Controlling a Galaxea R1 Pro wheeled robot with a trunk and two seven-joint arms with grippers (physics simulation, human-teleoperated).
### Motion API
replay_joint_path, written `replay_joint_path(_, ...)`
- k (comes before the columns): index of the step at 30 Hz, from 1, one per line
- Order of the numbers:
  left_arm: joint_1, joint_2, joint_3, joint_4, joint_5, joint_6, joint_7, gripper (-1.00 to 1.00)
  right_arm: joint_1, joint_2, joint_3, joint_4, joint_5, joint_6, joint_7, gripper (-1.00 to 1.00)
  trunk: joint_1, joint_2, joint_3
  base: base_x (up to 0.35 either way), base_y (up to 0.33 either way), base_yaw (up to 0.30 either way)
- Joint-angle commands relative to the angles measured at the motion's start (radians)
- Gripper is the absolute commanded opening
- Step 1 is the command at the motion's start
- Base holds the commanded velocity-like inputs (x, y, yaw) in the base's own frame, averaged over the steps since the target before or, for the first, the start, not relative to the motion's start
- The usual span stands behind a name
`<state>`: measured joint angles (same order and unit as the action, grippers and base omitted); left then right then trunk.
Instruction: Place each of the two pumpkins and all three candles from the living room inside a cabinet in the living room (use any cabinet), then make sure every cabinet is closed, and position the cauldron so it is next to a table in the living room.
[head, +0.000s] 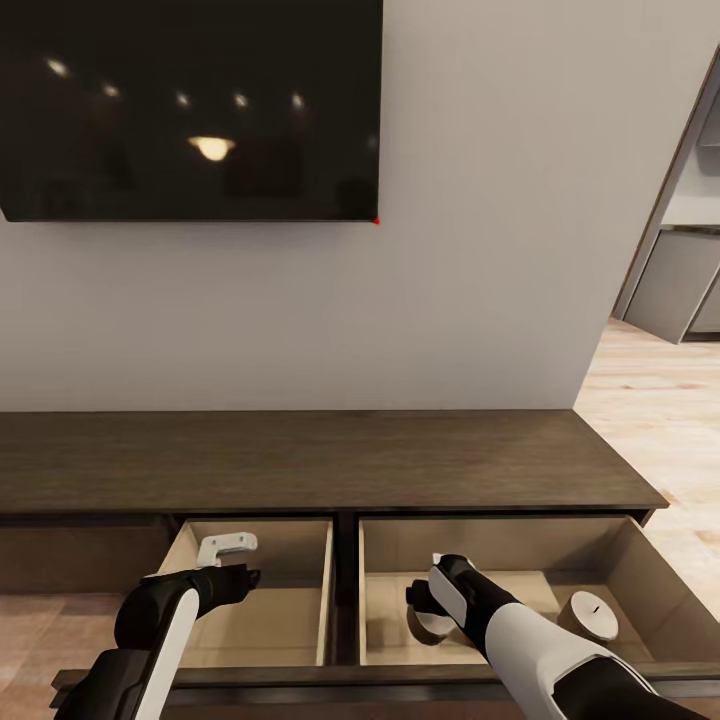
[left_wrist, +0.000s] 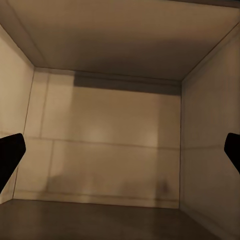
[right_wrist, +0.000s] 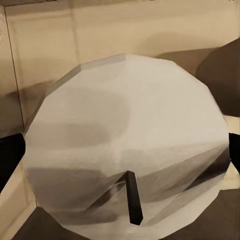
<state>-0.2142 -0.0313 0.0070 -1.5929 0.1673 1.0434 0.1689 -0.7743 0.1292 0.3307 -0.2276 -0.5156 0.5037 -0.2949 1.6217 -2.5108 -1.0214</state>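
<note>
The right gripper (head: 425, 612) reaches into the cabinet's (head: 300, 455) open right drawer (head: 620, 560), its fingers spread either side of a white candle (right_wrist: 125, 160) near the drawer's front left corner; a second candle (head: 588, 615) stands toward the front right corner. The left gripper (head: 228, 560) hangs with fingers apart, holding nothing, in the open left drawer (head: 300, 540). Behind, a dark screen (head: 190, 105) hangs on the wall.
</note>
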Motion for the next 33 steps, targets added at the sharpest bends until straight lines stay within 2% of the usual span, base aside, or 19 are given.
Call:
replay_joint_path(1, -0.001, 0.000, 0.001, -0.001, 0.011, 0.004, 0.009, 1.00, 0.000, 0.000, 0.008, -0.002, -0.011, 0.003, -0.007, 1.00, 0.000, 0.000, -0.001, 0.000, 0.000, 0.000)
replay_joint_path(23, -0.001, 0.001, 0.001, -0.001, 0.011, 0.004, 0.009, 1.00, 0.000, 0.000, 0.010, -0.001, -0.010, -0.001, -0.007, 1.00, 0.000, 0.000, -0.001, 0.000, 0.000, 0.000)
replay_joint_path(33, -0.001, 0.001, 0.001, -0.001, 0.011, 0.004, 0.009, 1.00, 0.000, 0.000, 0.010, -0.001, -0.010, 0.000, -0.007, 1.00, -0.005, 0.002, 0.038, 0.000, 0.000, 0.000)
